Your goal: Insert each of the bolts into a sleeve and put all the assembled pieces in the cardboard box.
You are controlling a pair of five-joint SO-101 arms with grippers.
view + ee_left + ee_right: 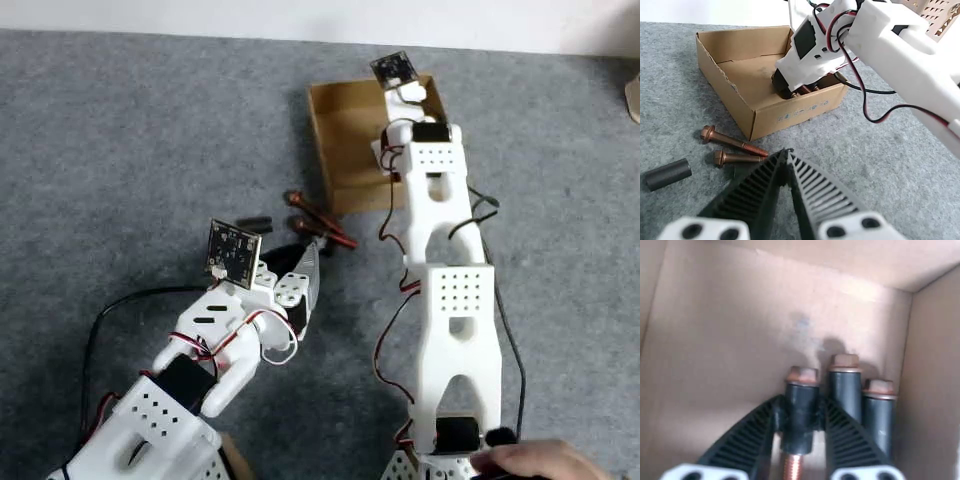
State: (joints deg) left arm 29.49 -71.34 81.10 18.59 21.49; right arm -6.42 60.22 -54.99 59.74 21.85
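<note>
Our sleeved bolt (800, 390) is inside the box (322, 150), just beside two finished pieces (845, 390). Its long axis runs in line with the right pincer (801, 412) that clasps it, head foremost. On the surface (120, 150), seen from above, two loose bolts (732, 141) lie at twelve o'clock from the clenched, empty left pincer (786, 160), with a sleeve (667, 174) at ten. We judge that arm the nearer to them.

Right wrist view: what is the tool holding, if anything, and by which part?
The right tool holds an assembled piece, clamped across the middle of its black sleeve below the bolt head, inside the cardboard box.
</note>
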